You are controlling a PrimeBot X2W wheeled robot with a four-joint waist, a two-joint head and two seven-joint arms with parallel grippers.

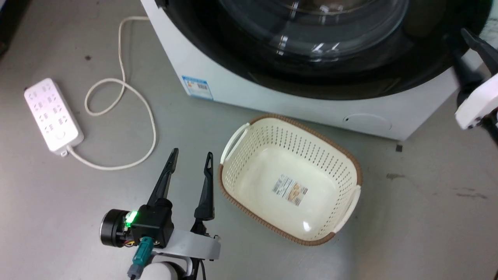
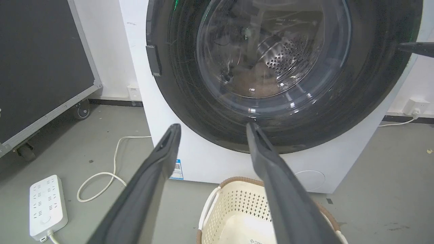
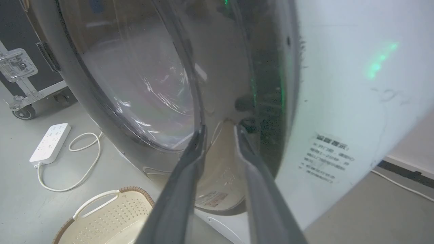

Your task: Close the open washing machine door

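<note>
The big white washing machine (image 1: 241,89) stands across the top of the head view. Its glossy black washing machine door (image 1: 350,79) with the bulging glass window stands slightly ajar at its right rim. In the left wrist view the door (image 2: 176,88) looks the same, with the steel drum behind the glass. My right gripper (image 1: 472,58) is at the door's right rim. In its own wrist view this gripper (image 3: 220,128) has its fingers slightly apart, tips close to the black ring (image 3: 268,101), holding nothing. My left gripper (image 1: 192,154) hangs open over the floor, well short of the washer.
A cream perforated basket (image 1: 290,179) sits on the floor just in front of the washer, right of my left gripper. A white power strip (image 1: 52,114) and its looping cable (image 1: 128,93) lie at the left. A black wheeled case (image 2: 40,67) stands left of the washer.
</note>
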